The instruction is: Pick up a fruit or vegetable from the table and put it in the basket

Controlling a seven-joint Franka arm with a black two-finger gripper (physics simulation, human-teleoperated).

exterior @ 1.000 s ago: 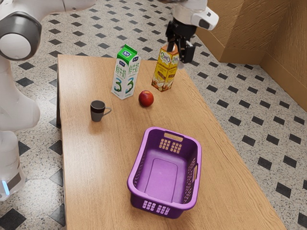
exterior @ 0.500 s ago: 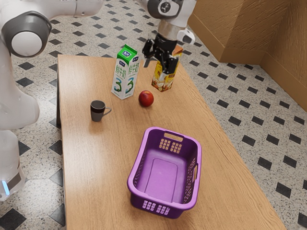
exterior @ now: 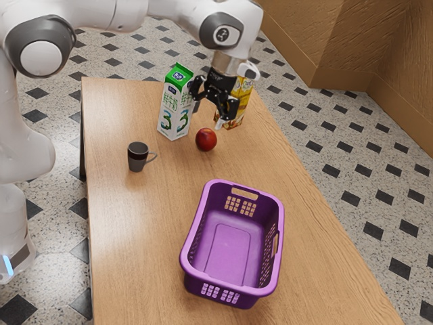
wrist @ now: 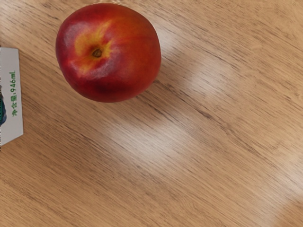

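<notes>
The gripper point(exterior: 208, 115) hangs over the table point(exterior: 135, 237), close to the red fruit point(exterior: 206, 139), with its two fingers spread apart. The fruit (round, with a yellow patch by its stem spot) sits on the table near the milk carton point(exterior: 170, 114). The purple basket point(exterior: 232, 292) stands well apart from the fruit.

the white arm point(exterior: 125, 13) has grey rings point(exterior: 42, 30), a black pincer point(exterior: 208, 114).

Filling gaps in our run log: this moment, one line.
gripper: open, near fruit | red fruit: on table, ungrasped | basket: no fruit inside | phase: likely approach
</notes>
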